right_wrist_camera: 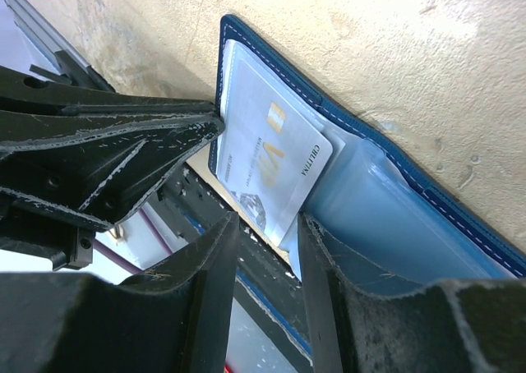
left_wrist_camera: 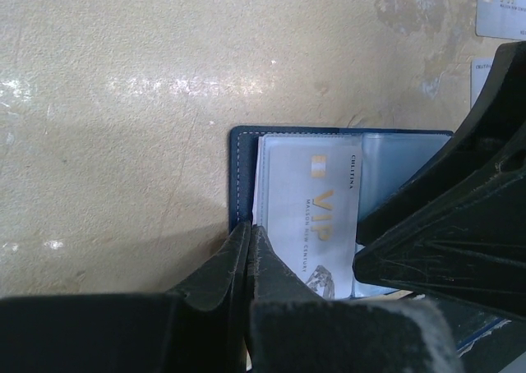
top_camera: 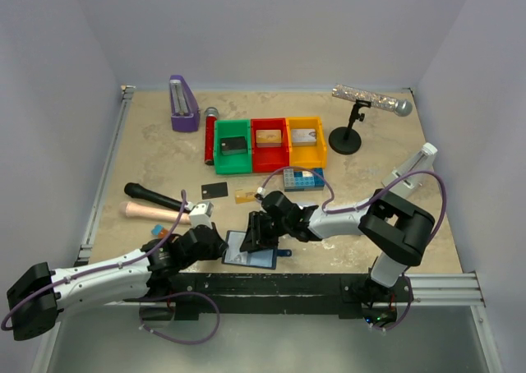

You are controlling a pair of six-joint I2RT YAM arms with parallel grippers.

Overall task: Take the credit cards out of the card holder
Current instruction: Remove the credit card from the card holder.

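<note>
The navy card holder [top_camera: 246, 254] lies open at the table's front edge. A silvery VIP card [left_wrist_camera: 316, 200] sticks partly out of its pale blue pocket [right_wrist_camera: 386, 213]. My left gripper [left_wrist_camera: 249, 230] is shut at the holder's near left edge [left_wrist_camera: 242, 168], pinching it beside the card. My right gripper [right_wrist_camera: 268, 221] is open. One finger rests on the pocket, and the card's corner [right_wrist_camera: 275, 155] lies between the jaws. A black card [top_camera: 214, 190] and a gold-tan card [top_camera: 245, 195] lie loose on the table behind the holder. Another silvery card [left_wrist_camera: 501, 3] lies further off.
Green [top_camera: 233, 147], red [top_camera: 269, 145] and yellow [top_camera: 306, 141] bins stand mid-table, each with a card-like item. A blue brick plate [top_camera: 300, 178], a black-handled tool [top_camera: 156, 197], a purple stand [top_camera: 184, 103] and a microphone stand [top_camera: 349, 135] are around. The black front rail [top_camera: 288, 281] lies just below the holder.
</note>
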